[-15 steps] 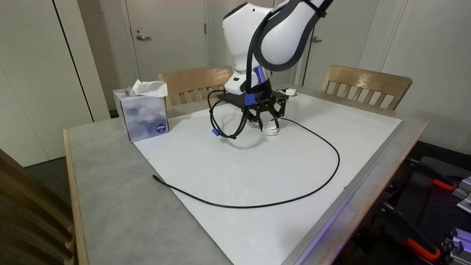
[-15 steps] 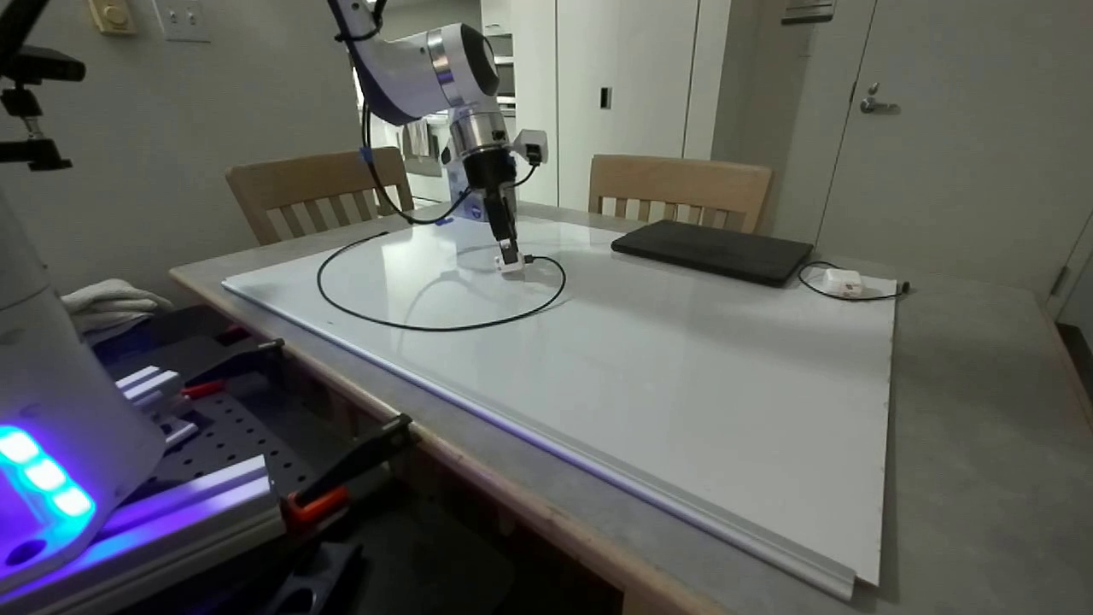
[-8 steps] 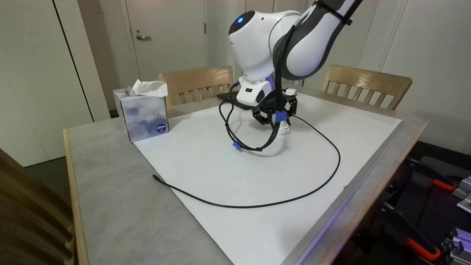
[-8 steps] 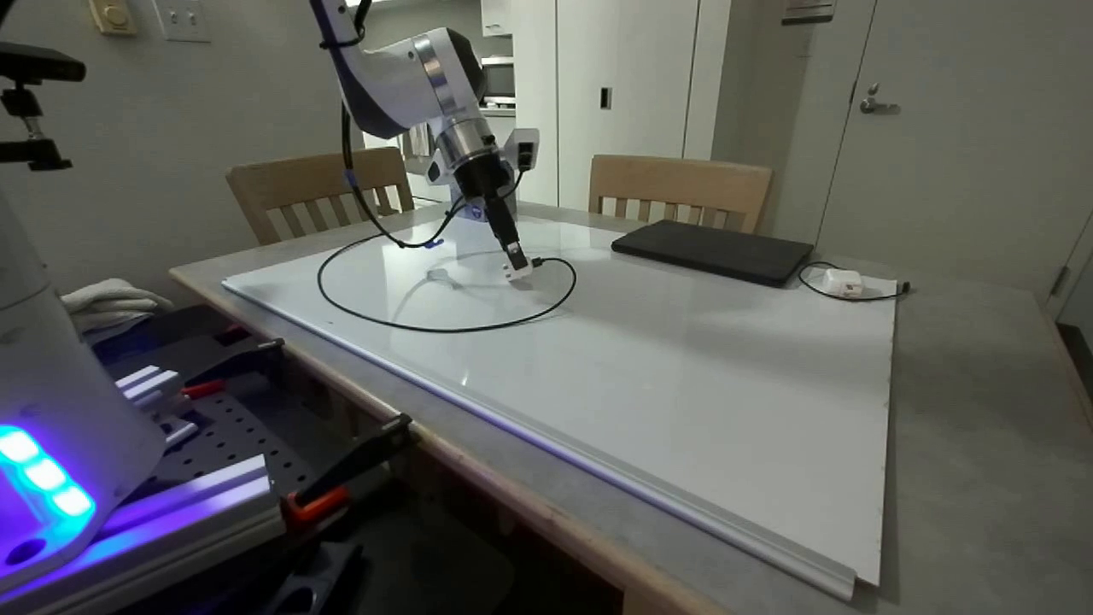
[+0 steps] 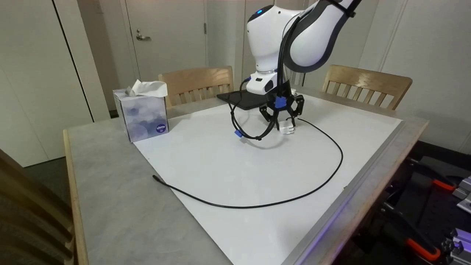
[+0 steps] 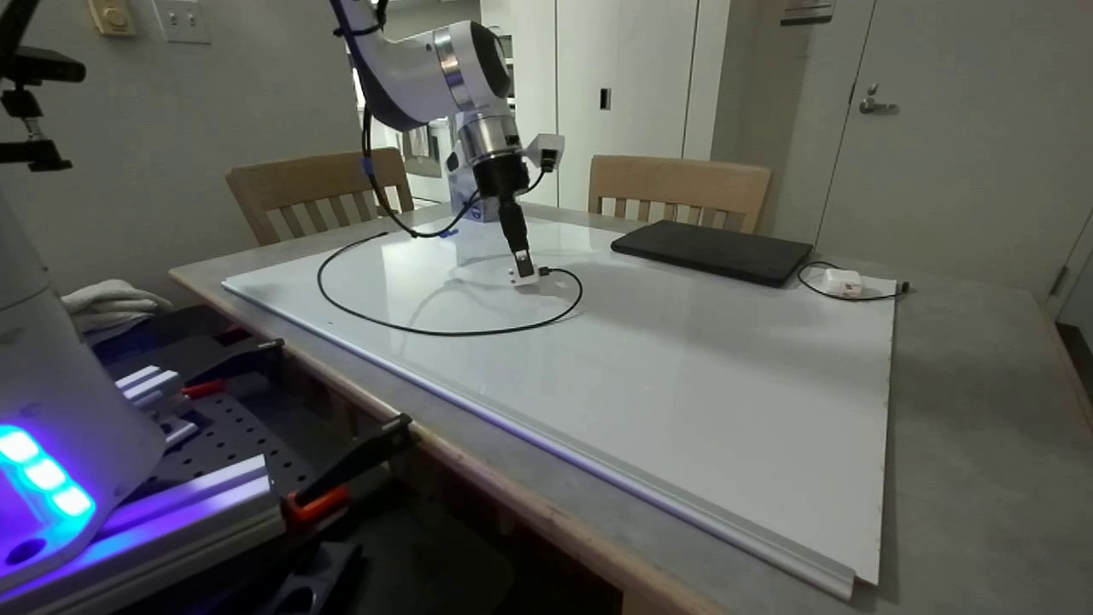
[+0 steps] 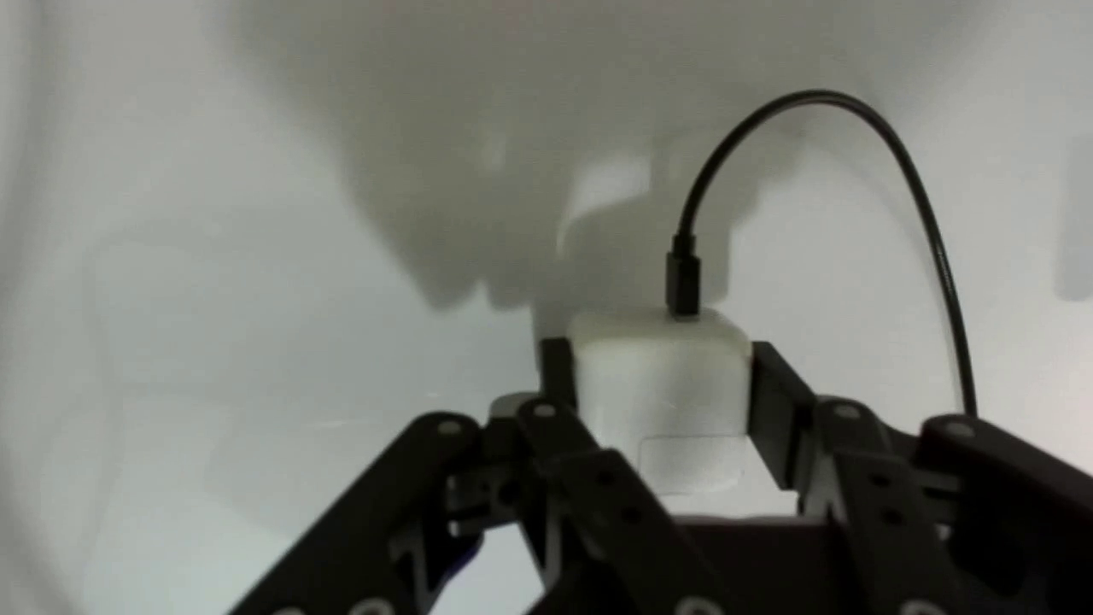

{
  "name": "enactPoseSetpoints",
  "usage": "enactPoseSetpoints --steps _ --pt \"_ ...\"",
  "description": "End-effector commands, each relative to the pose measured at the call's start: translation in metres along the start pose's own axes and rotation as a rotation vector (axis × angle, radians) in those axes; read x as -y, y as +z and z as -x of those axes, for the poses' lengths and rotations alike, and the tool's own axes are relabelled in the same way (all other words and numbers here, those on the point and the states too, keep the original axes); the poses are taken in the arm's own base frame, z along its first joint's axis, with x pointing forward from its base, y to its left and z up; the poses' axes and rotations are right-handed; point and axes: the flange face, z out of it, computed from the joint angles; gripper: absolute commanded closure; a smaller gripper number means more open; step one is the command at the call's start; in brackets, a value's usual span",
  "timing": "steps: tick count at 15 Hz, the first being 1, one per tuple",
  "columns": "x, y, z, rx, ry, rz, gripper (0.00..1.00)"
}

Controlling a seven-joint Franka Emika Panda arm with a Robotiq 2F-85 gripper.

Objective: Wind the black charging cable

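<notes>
Exterior view: tissue box near charging cable, label "Kleenex"

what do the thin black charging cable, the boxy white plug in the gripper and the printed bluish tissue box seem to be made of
Thin black charging cable: probably rubbery plastic sheathing, slightly glossy; smooth bend, faint highlight.
Boxy white plug: likely hard moulded plastic, smooth; rounded corners, even surface.
Printed bluish tissue box: likely cardboard; flat sides, crisp edges; finish unclear.
</notes>
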Motion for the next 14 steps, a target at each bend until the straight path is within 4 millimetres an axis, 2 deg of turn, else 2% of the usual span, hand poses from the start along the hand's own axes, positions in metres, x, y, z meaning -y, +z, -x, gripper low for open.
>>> enactPoseSetpoints --steps 1,6,7,8,10,12,14 --pt "0.018 0.017 -0.001 -0.117 0.008 0.045 0.74" --pt "0.021 0.018 0.002 -0.153 0.031 0.058 0.74" --pt "0.021 0.018 0.001 -0.150 0.033 0.055 0.58" --pt "0.020 0.017 0.001 -0.145 0.033 0.048 0.24" --pt "0.018 0.019 -0.002 -0.147 0.030 0.037 0.18" --pt "0.018 0.016 -0.004 -0.144 0.044 0.011 0.03" --pt "0.017 0.006 -0.007 -0.111 0.093 -0.022 0.00"
